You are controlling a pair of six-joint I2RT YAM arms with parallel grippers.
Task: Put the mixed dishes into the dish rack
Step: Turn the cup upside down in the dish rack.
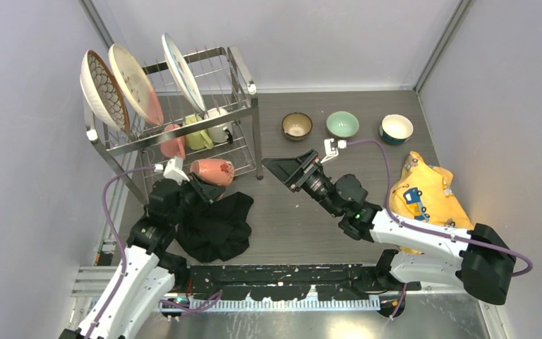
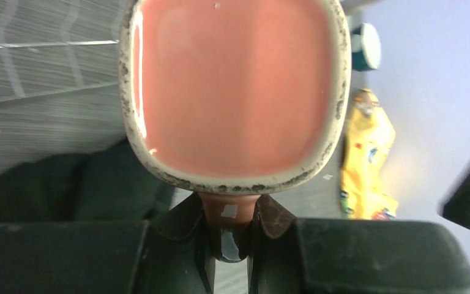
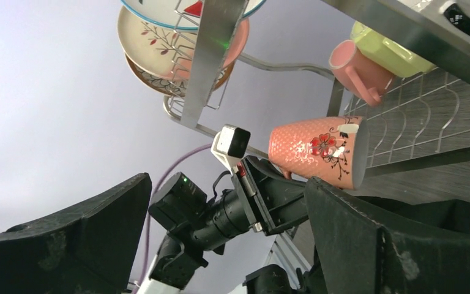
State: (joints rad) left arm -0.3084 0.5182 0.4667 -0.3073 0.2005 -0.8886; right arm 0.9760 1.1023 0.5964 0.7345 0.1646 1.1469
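My left end effector (image 1: 199, 186) is clenched on the handle of the flowered mug (image 1: 213, 171). The mug is held on its side just in front of the rack (image 1: 183, 138) and its lower tier, over the black cloth (image 1: 219, 226). The rack's near right post stands close beside the mug. Three mugs (image 1: 199, 134) sit in that tier, and three plates (image 1: 135, 83) stand upright on top. My right end effector (image 1: 287, 164) is released, jaws wide, over the middle of the surface (image 1: 289, 219). Three bowls (image 1: 342, 124) sit along the far edge, with the yellow cloth (image 1: 423, 194) at right.
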